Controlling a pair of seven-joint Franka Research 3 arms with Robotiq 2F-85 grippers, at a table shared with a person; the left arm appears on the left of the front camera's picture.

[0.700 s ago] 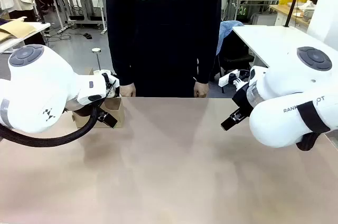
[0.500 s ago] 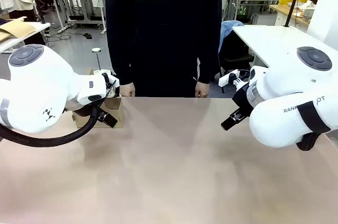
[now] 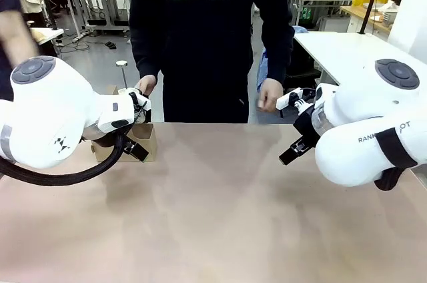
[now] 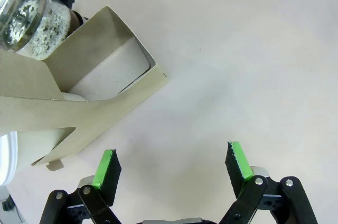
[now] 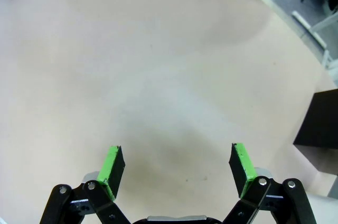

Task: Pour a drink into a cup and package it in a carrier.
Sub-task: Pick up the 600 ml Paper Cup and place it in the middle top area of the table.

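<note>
**Both grippers wide open and empty; carrier beside the left one**

In the left wrist view the left gripper (image 4: 172,160) has its jaws spread far apart. Nothing sits between them, only bare table (image 4: 237,65). One green pad (image 4: 104,165) is near the carrier's lower corner, with a gap between them as far as we can tell.

The carrier (image 4: 100,34) is brown cardboard and lies up and to the left of the fingers in that view, with one square pocket open towards the camera. Something white (image 4: 111,76) sits in that pocket, and we cannot tell what it is.

Just past the carrier stands the glass jug (image 4: 24,10). The drink shows through it as frothy, speckled contents. We cannot tell whether jug and carrier touch.

In the front view the carrier (image 3: 145,137) is at the table's far left, partly hidden by the left arm's wrist. The jug's plunger knob (image 3: 121,64) rises behind it.

In the right wrist view the right gripper (image 5: 177,159) is just as wide apart and empty, hanging over bare tabletop. It touches nothing. A black box (image 5: 319,121) sits off at the picture's right edge, well apart from the fingers.

A person stands at the far side. One hand (image 3: 145,85) is raised near the plunger and the other hand (image 3: 270,94) is off the table.
</note>
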